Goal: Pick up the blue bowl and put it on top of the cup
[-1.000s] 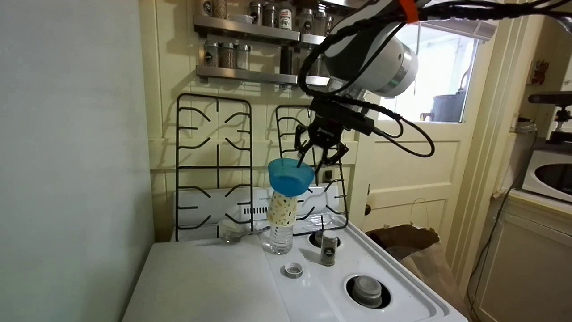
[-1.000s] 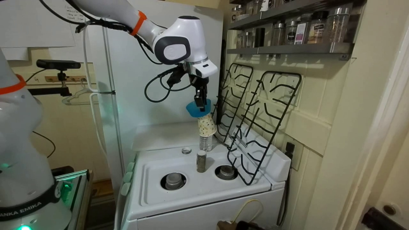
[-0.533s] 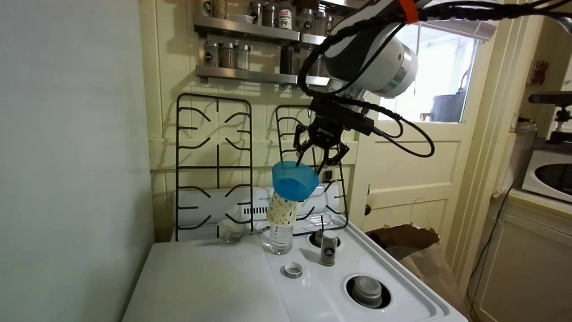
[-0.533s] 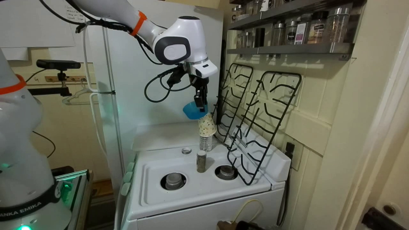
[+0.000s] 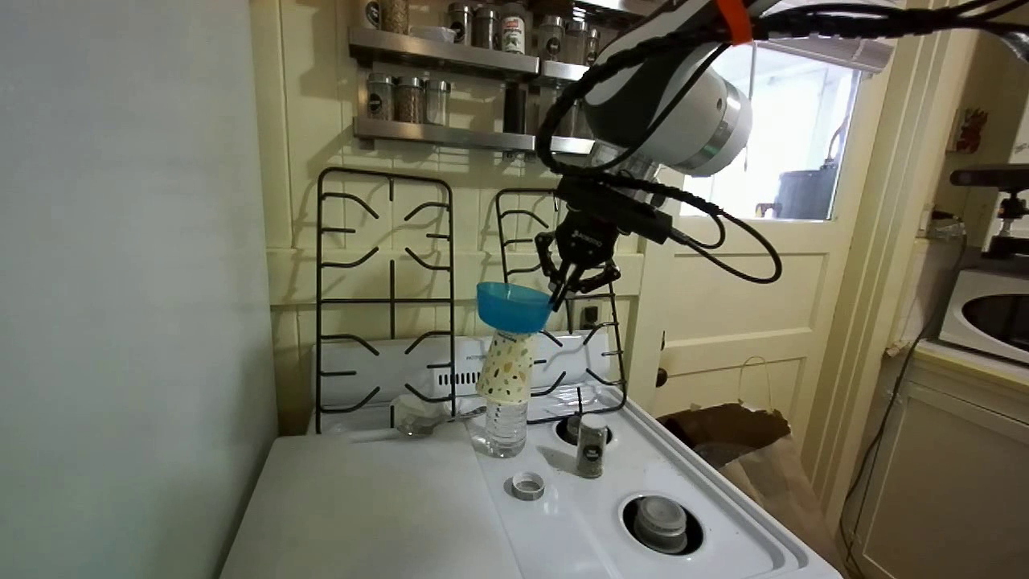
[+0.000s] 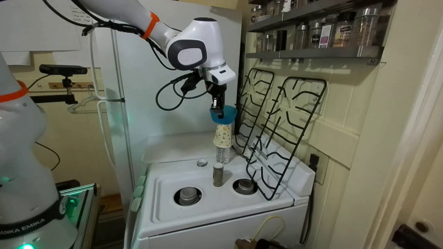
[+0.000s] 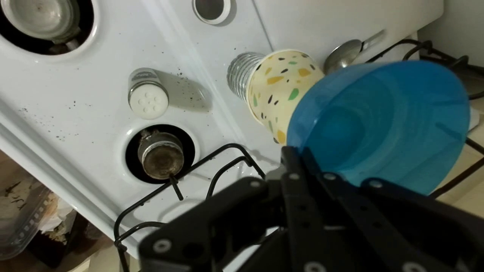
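Gripper (image 7: pixel 298 152): its jaws are together, clamped on the rim of the blue bowl (image 5: pixel 512 310).
Blue bowl: held directly above the cup (image 5: pixel 506 368), opening upward, a little tilted; I cannot tell if its bottom touches the cup.
Cup: speckled, wide end down, over a clear bottle (image 5: pixel 506 430).
Clear bottle: standing on the stove (image 5: pixel 563 555), near the back edge, just beside the edge of the white cover (image 5: pixel 370 507).
Shaker (image 5: pixel 591 449): upright, between the clear bottle and the side edge away from the fridge (image 6: pixel 176 122).
White ring (image 5: pixel 528 494): beside the white cover, farther from the back edge than the bottle.
Grates (image 5: pixel 386 301): two, leaning at the back edge.
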Robot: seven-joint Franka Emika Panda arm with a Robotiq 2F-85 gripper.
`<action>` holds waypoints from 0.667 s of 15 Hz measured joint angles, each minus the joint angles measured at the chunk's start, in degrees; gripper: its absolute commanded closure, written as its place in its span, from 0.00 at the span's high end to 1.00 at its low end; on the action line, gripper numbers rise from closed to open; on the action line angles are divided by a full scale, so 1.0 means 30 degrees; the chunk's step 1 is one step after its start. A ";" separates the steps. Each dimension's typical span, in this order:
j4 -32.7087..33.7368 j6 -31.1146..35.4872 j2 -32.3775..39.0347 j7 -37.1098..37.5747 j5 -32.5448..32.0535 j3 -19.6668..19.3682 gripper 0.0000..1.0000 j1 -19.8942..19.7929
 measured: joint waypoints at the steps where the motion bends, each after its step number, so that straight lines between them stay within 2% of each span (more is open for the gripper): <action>1: 0.0000 0.0001 0.0016 0.0043 0.0000 -0.0002 0.01 0.0000; 10: 0.0246 0.0514 0.0044 0.0085 -0.0030 -0.0004 0.01 0.0000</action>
